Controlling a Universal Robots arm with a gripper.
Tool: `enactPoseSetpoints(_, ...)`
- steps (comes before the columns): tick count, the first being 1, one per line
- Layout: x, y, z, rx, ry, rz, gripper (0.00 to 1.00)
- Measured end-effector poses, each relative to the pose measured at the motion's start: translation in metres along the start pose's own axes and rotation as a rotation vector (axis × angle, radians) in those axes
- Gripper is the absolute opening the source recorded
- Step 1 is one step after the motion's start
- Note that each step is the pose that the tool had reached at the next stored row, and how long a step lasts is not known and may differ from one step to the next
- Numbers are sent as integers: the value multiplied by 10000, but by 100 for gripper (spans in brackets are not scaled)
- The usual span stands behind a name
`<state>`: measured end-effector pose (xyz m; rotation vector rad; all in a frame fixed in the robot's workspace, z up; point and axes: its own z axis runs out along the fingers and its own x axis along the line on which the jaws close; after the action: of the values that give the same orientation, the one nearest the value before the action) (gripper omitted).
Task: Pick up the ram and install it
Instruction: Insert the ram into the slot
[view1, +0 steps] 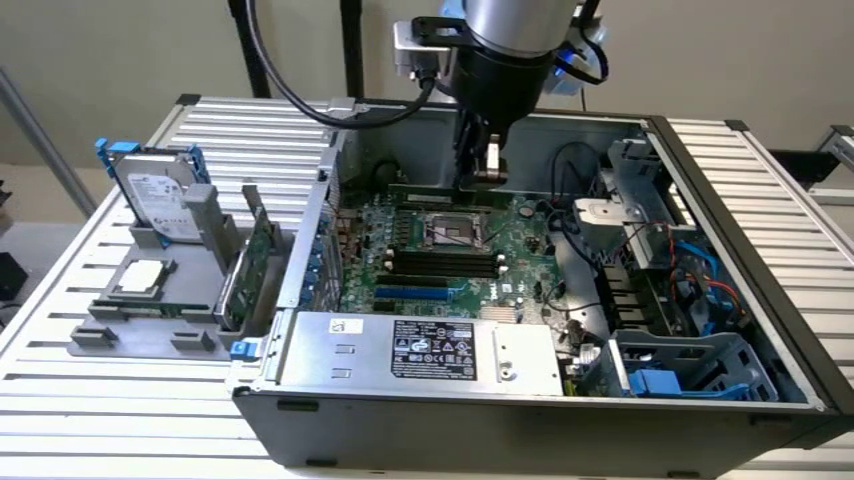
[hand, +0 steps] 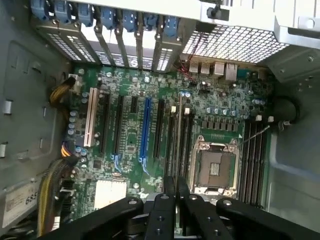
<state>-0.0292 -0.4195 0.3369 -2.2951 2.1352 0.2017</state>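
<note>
Gripper (view1: 483, 182): fingers clamped on the ram (view1: 434, 196), which is held on edge with its long side level. Position: well above the motherboard (view1: 367, 285), over the ram slots on the near side of the CPU socket (view1: 461, 232), inside the open computer case (view1: 534, 420). Seating in a slot: no.

The arm (view1: 510, 45) points straight down, its claw (view1: 483, 176) pinched tight on the ram (view1: 424, 193)
</note>
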Motion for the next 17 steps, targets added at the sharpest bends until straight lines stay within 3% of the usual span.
enactPoseSetpoints(9,-64,-72,145,41,-15,211,0)
enactPoseSetpoints(11,-68,-70,165,145,-4,207,0)
enactPoseSetpoints(14,-67,-43,189,436,33,182,0)
enactPoseSetpoints(15,-67,-35,196,488,44,179,0)
enactPoseSetpoints(17,-67,-35,196,490,50,178,0)
